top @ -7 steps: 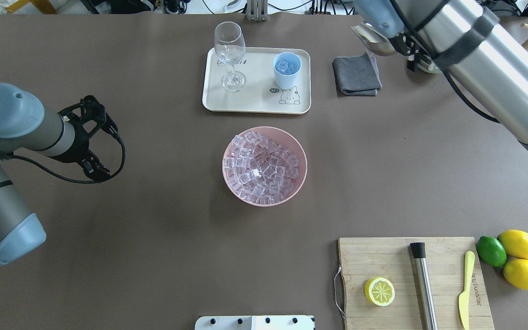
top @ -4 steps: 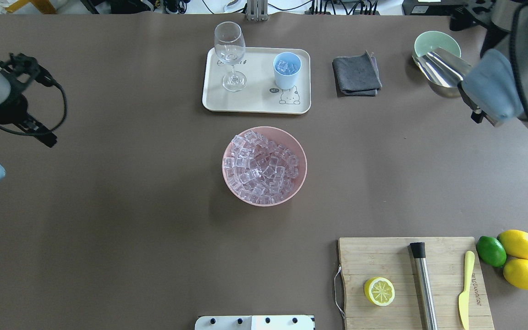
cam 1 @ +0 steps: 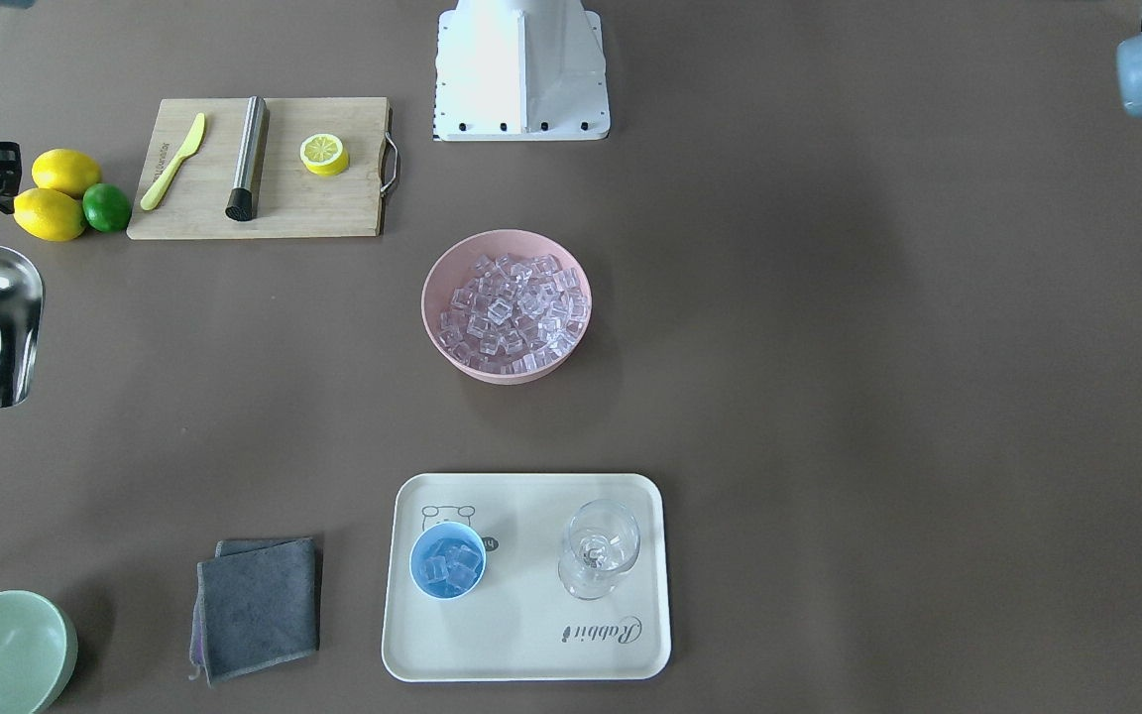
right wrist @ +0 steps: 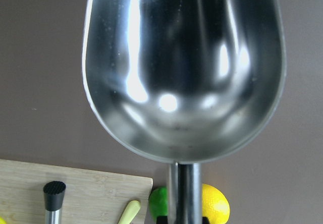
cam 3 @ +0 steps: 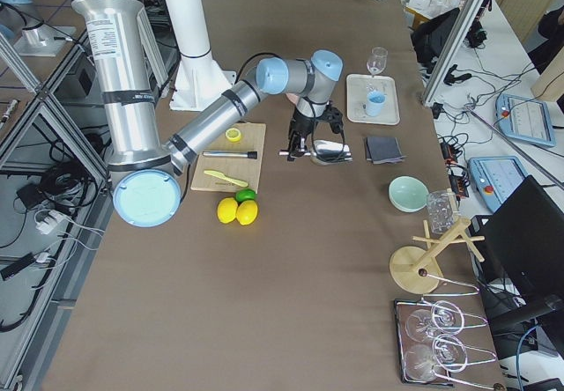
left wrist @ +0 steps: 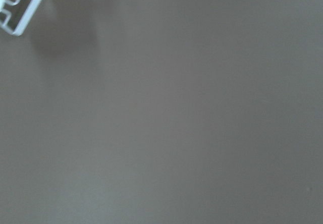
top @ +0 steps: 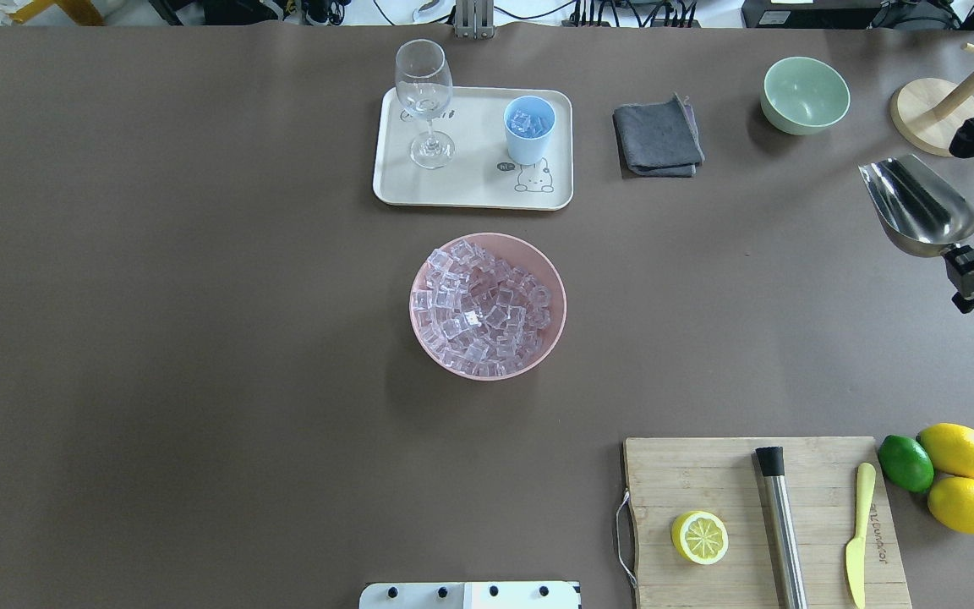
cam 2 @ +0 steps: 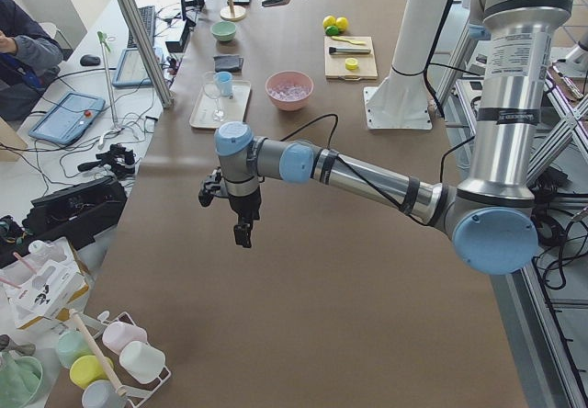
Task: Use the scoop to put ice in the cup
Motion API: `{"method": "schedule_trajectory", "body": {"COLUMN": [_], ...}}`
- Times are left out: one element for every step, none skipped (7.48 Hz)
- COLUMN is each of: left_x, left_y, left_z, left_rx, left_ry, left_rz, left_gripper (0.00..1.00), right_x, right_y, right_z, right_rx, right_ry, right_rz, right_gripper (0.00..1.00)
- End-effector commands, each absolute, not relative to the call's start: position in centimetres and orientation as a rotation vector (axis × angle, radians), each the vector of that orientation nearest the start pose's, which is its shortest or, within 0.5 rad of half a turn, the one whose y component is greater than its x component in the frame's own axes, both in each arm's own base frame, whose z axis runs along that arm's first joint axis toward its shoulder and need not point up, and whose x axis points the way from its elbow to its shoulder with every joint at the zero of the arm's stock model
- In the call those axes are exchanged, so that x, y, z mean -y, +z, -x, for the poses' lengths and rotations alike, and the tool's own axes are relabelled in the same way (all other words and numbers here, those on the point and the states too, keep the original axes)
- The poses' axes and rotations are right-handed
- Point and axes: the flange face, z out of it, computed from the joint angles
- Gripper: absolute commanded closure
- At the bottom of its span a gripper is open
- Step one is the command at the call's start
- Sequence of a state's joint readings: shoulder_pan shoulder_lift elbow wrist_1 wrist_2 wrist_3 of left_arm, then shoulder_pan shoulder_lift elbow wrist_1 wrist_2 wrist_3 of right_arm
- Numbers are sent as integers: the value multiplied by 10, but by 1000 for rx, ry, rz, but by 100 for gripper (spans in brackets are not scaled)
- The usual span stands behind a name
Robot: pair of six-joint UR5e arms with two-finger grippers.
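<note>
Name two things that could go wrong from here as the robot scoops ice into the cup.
1. The scoop looks wider than the cup, so poured ice may spill onto the tray.
2. The wine glass stands close beside the cup; a swing there could topple it.

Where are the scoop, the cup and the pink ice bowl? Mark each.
scoop (top: 918, 203), overhead exterior view, on the inside of its steel trough.
cup (top: 529, 150), overhead exterior view, on its light-blue outer wall.
pink bowl (top: 550, 271), overhead exterior view, on the bare inner wall near the rim.
</note>
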State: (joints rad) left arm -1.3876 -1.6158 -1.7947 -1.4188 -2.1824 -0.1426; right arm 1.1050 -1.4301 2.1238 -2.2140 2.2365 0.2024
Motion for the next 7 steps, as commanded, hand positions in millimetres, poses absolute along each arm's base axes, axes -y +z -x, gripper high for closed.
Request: {"method": "schedule_trajectory", "body": {"left_x": [455,450,447,447,448,452,457], "left_y": [624,641,648,651,653,654,656], "left_z": [94,110,112,109,102,100,96], "left_rx": [-612,-614,-613,-643,-717,-718,-718], "left_ry": [-187,-232,-242,-250,-259,-264,-254], "left_rz": [66,89,103,114,131,137,133], "left_gripper": [2,2,2,2,2,2,2], "right_x": [435,445,453,459,466,470,471], "right_y": [494,526,547,566,582,597,596], "right_z": [137,142,149,155,160,163,167], "right_rx": [668,675,708,738,760,770,772], "right_ry": [-264,-261,-198,-141,-66,-39,-32], "right_rz": [123,107,117,121,120,116,124], "right_gripper": [100,100,100,100,100,100,100]}}
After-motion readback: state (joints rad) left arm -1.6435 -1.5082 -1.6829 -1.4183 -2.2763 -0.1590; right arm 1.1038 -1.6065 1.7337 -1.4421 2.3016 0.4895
